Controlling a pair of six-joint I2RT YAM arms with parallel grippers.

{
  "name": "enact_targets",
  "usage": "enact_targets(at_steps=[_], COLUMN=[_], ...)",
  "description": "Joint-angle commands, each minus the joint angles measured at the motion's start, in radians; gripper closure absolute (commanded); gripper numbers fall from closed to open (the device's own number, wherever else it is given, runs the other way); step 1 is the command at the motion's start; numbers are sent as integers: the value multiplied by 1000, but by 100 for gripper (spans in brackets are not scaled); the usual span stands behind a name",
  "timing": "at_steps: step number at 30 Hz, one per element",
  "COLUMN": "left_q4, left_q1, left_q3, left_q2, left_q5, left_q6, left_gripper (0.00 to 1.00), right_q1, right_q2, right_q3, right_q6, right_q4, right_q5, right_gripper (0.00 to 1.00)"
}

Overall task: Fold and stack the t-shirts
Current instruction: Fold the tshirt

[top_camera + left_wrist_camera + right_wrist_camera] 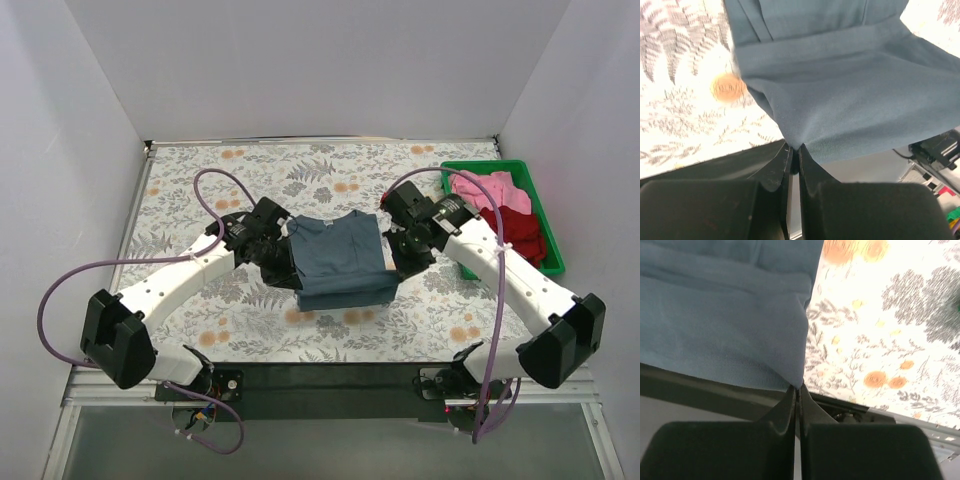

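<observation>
Top external: bin (487, 165) holds pink shirt (485, 190), red shirt (520, 228) — left claw (795, 151), right claw (798, 390) clamp blue-grey shirt (340, 255).

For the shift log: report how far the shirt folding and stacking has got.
Done: nothing stacked yet. In hand: the blue-grey shirt is partly folded mid-table, the left gripper and right gripper each shut on an edge of it. Left: finishing that fold, then the pink shirt and dark red shirt, both crumpled in the green bin.

Top camera looks down on the table (200, 190); both wrist cameras closely face the blue-grey t-shirt (850, 90).
</observation>
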Motion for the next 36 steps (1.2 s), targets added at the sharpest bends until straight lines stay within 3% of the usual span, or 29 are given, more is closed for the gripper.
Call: enact_targets(at_steps=[1, 18, 36], left_q4=[12, 178, 404], left_q1=[47, 205, 252], left_q3=[24, 124, 61], left_q2=[16, 237, 358], left_q5=[-52, -132, -218], left_q6=[44, 128, 130], left_gripper=[100, 100, 100], right_q1=[-61, -190, -240], right_q2=[46, 327, 468], right_q3=[97, 280, 197], right_q6=[-108, -221, -246], right_q4=[-24, 169, 467], right_q5=[73, 31, 28], right_gripper=[99, 99, 99])
